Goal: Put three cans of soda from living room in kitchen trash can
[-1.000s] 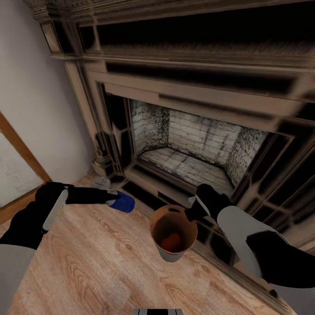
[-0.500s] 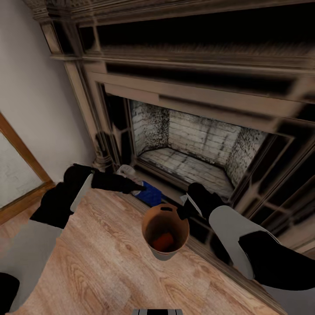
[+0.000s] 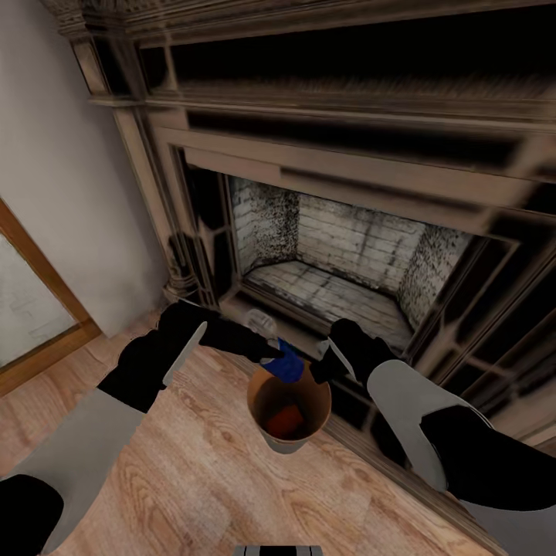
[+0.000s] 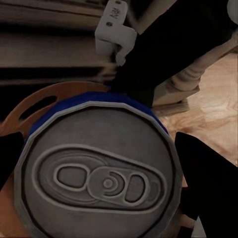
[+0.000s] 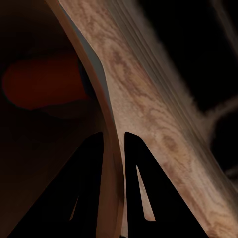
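Note:
My left gripper (image 3: pixel 276 357) is shut on a dark blue can of soda (image 3: pixel 287 366), held tilted just over the far rim of the tash can (image 3: pixel 272 434). Through the left wrist camera the can's silvery top (image 4: pixel 99 178) sits close up, with the bucket's brown rim and handle cut-out (image 4: pixel 30 105) behind it. My right gripper (image 3: pixel 320 371) is shut on the bucket's rim and holds it off the floor. The right wrist camera has one finger (image 5: pixel 91 163) on each side of the bucket wall (image 5: pixel 139 99). An orange can (image 3: pixel 286 421) (image 5: pixel 42 84) lies on the bucket's bottom.
The fireplace (image 3: pixel 347 255), with its dark surround and pale brick firebox, stands right behind the bucket, its low hearth ledge (image 3: pixel 255 320) close to both arms. A wood-framed glass door (image 3: pixel 31 309) is at left, beside a white wall. Warm wood floor (image 3: pixel 193 479) spreads below.
My left arm lifted the blue can from the floor by the hearth and swung it right to the bucket's rim. The bucket, held by my right gripper, shifted slightly left.

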